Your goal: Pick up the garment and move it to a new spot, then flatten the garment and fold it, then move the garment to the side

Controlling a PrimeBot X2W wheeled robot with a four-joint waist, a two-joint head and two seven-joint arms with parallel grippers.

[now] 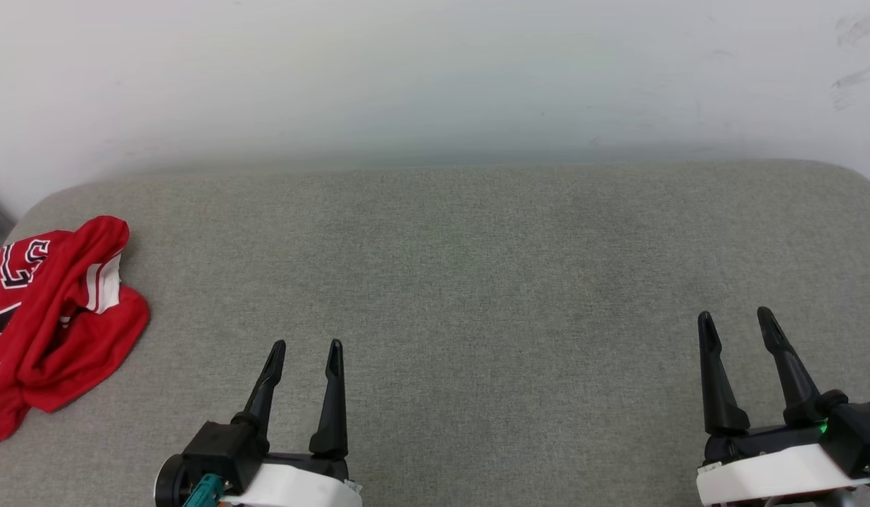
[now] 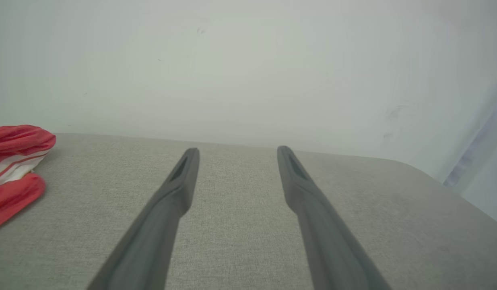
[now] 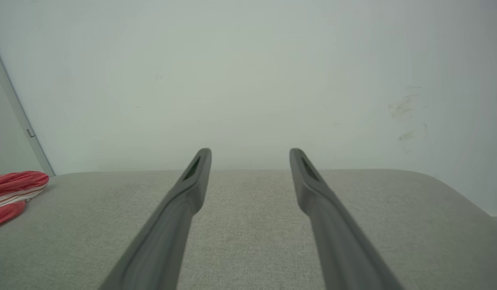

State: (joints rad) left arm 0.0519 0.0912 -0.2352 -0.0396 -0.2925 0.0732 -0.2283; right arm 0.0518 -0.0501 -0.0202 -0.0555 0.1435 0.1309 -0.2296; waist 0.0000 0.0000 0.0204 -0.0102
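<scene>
The garment [image 1: 54, 317], a red jersey with white striped trim and black white-outlined lettering, lies crumpled at the far left edge of the grey padded surface [image 1: 477, 282]. It also shows at the left edge of the left wrist view as the garment [image 2: 15, 169] and small in the right wrist view as the garment [image 3: 15, 193]. My left gripper [image 1: 304, 348] hovers open at the lower left, to the right of the garment and apart from it, nothing between its fingers [image 2: 180, 185]. My right gripper [image 1: 737, 320] stands open at the lower right, fingers [image 3: 192, 181] empty.
A pale wall [image 1: 435, 70] rises directly behind the padded surface, with scuff marks at its upper right. The surface has rounded far corners; its left edge runs just beside the garment. A wide stretch of bare grey fabric lies between and ahead of both grippers.
</scene>
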